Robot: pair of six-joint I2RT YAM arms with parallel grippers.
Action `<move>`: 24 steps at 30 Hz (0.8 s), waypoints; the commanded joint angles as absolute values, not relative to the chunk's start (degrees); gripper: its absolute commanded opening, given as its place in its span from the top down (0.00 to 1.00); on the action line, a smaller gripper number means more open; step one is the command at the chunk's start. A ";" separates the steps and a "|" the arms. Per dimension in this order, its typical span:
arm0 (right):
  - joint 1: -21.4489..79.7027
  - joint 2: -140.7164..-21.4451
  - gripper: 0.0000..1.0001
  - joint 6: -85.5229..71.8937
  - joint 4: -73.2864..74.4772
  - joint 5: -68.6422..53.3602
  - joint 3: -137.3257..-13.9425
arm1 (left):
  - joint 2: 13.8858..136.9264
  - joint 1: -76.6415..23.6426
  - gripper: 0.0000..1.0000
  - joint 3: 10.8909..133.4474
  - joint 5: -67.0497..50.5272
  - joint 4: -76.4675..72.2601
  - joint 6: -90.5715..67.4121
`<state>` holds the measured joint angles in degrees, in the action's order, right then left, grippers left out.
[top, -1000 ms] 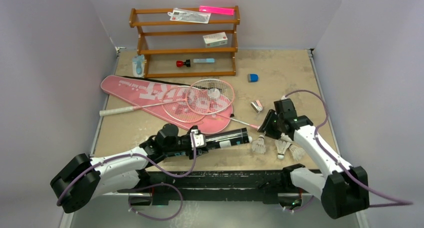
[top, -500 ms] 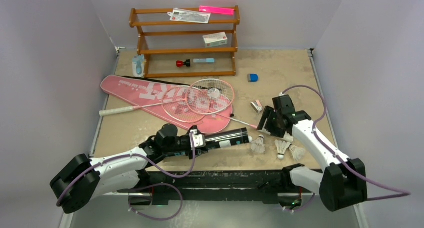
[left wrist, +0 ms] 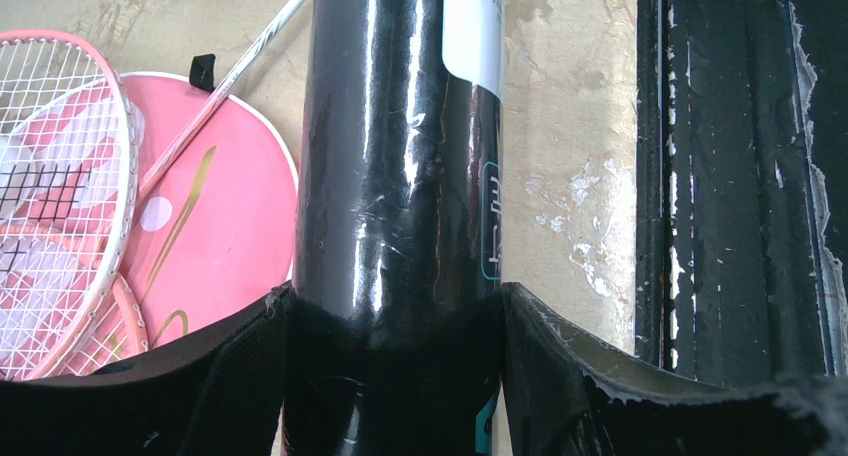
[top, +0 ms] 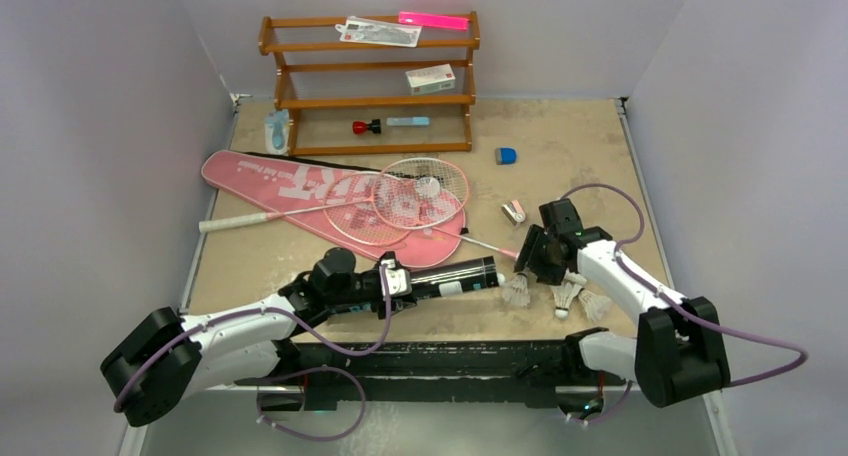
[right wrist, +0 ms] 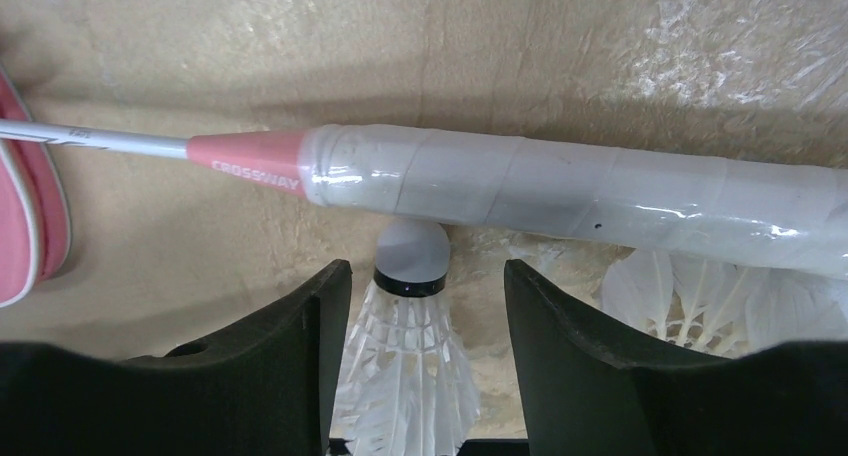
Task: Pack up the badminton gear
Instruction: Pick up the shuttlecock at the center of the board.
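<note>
My left gripper [top: 395,279] [left wrist: 395,296] is shut on the long black tube [top: 455,276] [left wrist: 400,126], which lies along the near edge. Two pink-framed rackets [top: 420,191] rest on the pink bag [top: 300,181] [left wrist: 220,226]. My right gripper [top: 530,261] [right wrist: 425,276] is open and straddles a white feather shuttlecock [top: 517,291] [right wrist: 410,366], with a gap on its right side. The cork points at a racket's white handle [right wrist: 560,191]. Two more shuttlecocks [top: 578,300] [right wrist: 720,301] lie just right of it.
A brown wooden rack [top: 370,101] stands at the back with a small white box [top: 430,78] on it. A blue object [top: 506,156] and a small striped item [top: 514,212] lie behind the right gripper. A black strip [top: 430,356] runs along the near edge.
My right gripper has come down and turned slightly, over the leftmost shuttlecock, and its jaws have opened wider. The left arm and tube have not moved.
</note>
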<state>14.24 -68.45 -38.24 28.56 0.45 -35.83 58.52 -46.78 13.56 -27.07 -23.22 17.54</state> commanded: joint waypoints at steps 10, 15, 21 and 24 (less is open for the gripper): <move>14.44 -73.20 0.55 -39.52 23.34 -3.32 -35.06 | 59.57 -46.58 0.47 13.28 -30.26 -27.39 17.09; 14.43 -70.98 0.67 -39.07 24.46 -7.22 -36.35 | 59.59 -46.58 0.47 13.36 -30.32 -27.74 17.22; 14.42 -63.09 0.67 -35.72 28.60 -4.00 -41.48 | 58.19 -46.49 0.46 12.39 -31.85 -31.15 14.35; 14.46 -57.66 0.67 -33.66 28.89 -0.57 -44.50 | 56.52 -46.42 0.46 12.39 -32.34 -33.57 11.98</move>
